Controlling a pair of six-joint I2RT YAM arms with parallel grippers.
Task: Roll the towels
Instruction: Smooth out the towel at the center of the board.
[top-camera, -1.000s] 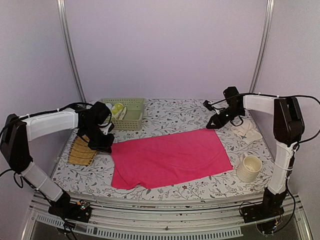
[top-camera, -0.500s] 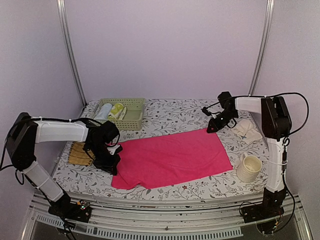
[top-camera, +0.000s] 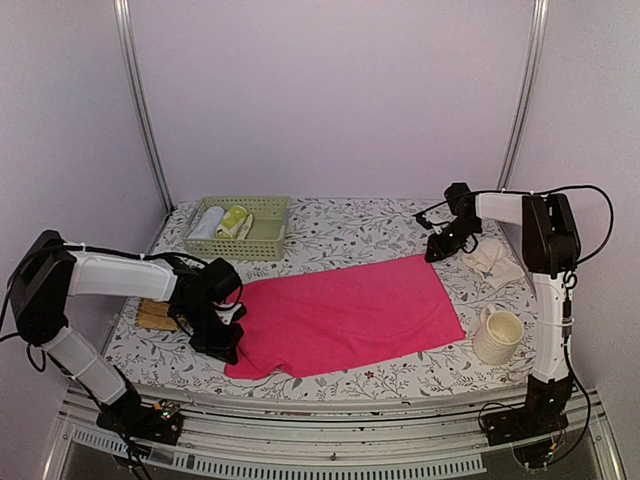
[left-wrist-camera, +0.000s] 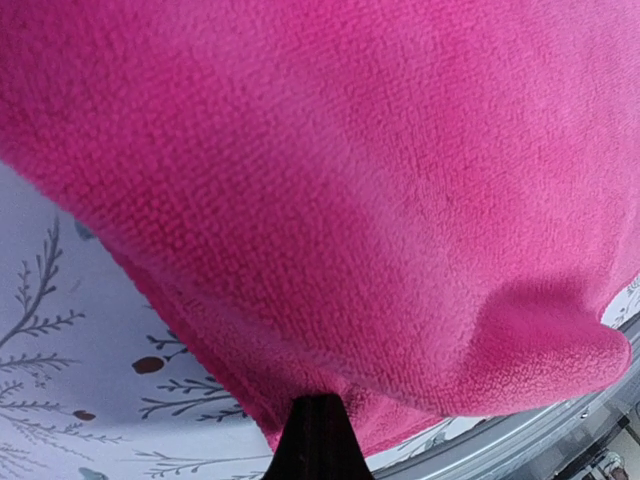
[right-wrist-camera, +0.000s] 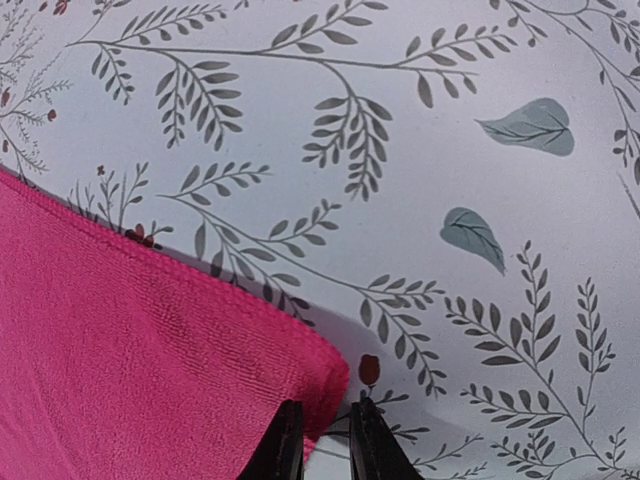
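Pink towel (top-camera: 345, 315) flat on bench (top-camera: 340, 225). Your left hand (top-camera: 220, 335) clenched on its near-left edge; right hand (right-wrist-camera: 325, 440) slightly parted beside far corner, grasping nothing. Risk: one-sided pull makes crooked roll.

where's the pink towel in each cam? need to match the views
Top external: pink towel spread across the middle of the table.
Left wrist: pink towel close up, filling most of the frame.
Right wrist: pink towel at lower left, one corner reaching bottom centre.
Shared landmark: the leaf-print table cover, beside the towel in all three.
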